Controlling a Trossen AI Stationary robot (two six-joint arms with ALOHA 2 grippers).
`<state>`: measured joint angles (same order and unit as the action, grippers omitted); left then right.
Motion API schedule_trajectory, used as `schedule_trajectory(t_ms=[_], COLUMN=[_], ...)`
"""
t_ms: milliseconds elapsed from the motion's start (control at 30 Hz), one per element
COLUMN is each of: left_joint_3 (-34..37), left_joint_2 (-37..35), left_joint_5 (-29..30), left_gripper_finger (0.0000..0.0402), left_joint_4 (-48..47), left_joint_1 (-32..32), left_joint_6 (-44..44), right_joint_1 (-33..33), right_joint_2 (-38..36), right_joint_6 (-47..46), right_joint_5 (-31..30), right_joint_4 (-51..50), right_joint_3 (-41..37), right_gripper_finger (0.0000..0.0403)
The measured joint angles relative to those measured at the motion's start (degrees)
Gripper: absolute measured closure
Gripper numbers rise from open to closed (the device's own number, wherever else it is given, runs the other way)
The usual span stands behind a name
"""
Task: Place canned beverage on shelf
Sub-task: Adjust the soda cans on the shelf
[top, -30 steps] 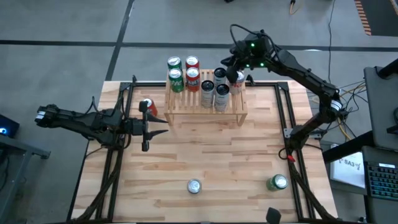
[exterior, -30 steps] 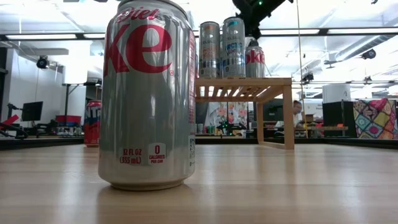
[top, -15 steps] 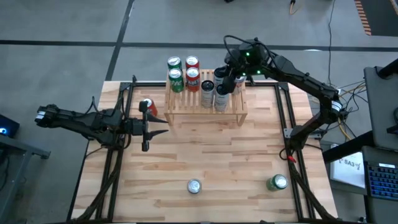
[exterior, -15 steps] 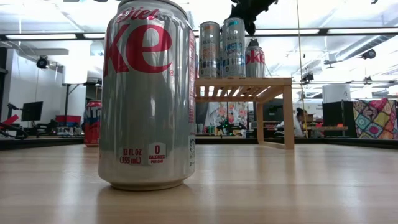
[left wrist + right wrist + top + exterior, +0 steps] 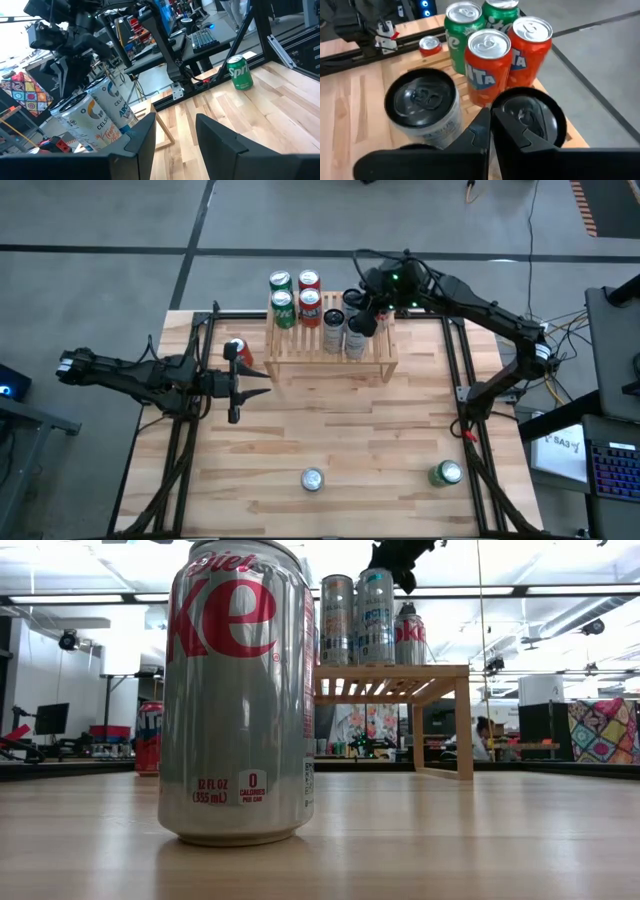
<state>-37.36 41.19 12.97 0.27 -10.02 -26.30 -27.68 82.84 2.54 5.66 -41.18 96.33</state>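
Now our right gripper (image 5: 362,306), fingers pressed together and empty, hovers over the cans (image 5: 357,337) on the shelf (image 5: 330,358). Our left gripper (image 5: 255,385) waits partly spread, holding nothing, beside a red can (image 5: 236,351).

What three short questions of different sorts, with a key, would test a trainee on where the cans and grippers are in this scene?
1. True or false: the right gripper hangs over the shelf with its fingers shut and empty.
2. How many cans stand on the table's near edge, off the shelf? A) one B) two C) four
3. Fill in: beside the left gripper, left of the shelf, stands a ___ can.

Key:
1. True. In the right wrist view the fingers are together above the cans.
2. B: a silver can and a green can.
3. Red.
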Motion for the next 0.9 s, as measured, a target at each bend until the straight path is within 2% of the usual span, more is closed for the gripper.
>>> schedule_trajectory(t_ms=[167, 900], left_joint_3=[0.0, -0.11], left_joint_2=[0.0, 2.27], left_joint_5=[0.0, 0.02], left_gripper_finger=[0.0277, 0.0277], left_joint_4=[0.04, 0.48], left_joint_1=[0.02, 0.02], left_joint_6=[0.0, -0.83], right_joint_1=[1.01, 0.94], right_joint_2=[-0.08, -0.73], right_joint_6=[-0.28, -0.19], right_joint_5=[-4.01, -4.38], right_joint_4=[-1.32, 0.05], right_joint_3=[0.0, -0.07], right_gripper_finger=[0.0394, 0.0394])
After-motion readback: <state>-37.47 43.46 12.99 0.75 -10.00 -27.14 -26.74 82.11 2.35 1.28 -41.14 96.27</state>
